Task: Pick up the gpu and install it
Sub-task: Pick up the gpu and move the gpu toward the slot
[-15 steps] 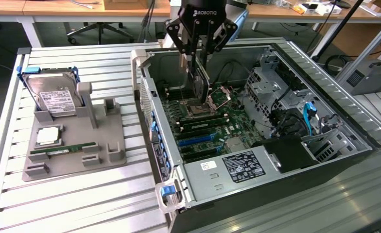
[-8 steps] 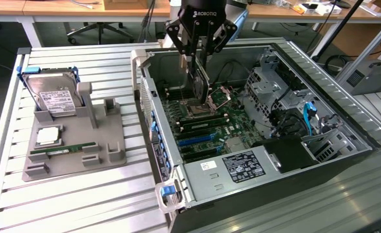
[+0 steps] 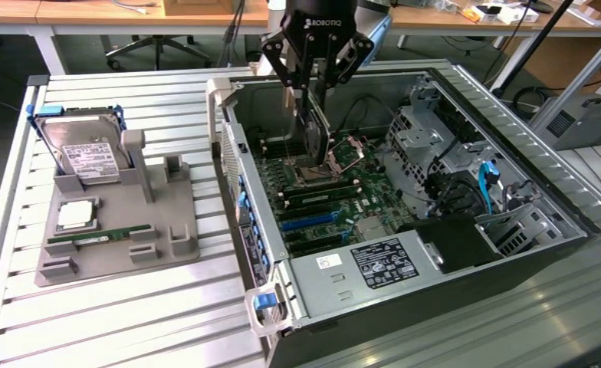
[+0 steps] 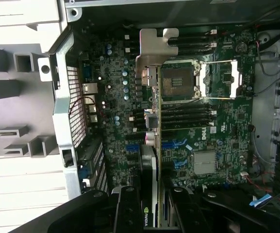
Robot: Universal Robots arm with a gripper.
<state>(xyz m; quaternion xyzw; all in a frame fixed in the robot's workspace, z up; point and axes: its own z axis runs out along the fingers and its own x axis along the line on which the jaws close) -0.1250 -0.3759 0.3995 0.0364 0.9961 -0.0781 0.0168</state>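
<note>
My gripper [image 3: 309, 83] hangs over the back of the open computer case [image 3: 546, 230] and is shut on the gpu [image 3: 314, 129]. The card hangs edge-down from the fingers, above the motherboard [image 3: 326, 203] and near the CPU socket [image 3: 316, 172]. In the wrist view the gpu [image 4: 154, 145] is seen edge-on, running out from between my black fingers [image 4: 128, 208]. Its silvery bracket [image 4: 150, 53] sits at the far end, over the board beside the socket [image 4: 178, 80]. The card is held in the air, above the blue slots [image 3: 311, 222].
A grey holder tray [image 3: 168, 253] at the exterior view's left carries a hard drive [image 3: 83, 153], a CPU chip [image 3: 76, 216] and a green memory stick [image 3: 101, 236]. The case's drive cage [image 3: 434, 126], cables and power supply [image 3: 382, 261] crowd the exterior view's right side.
</note>
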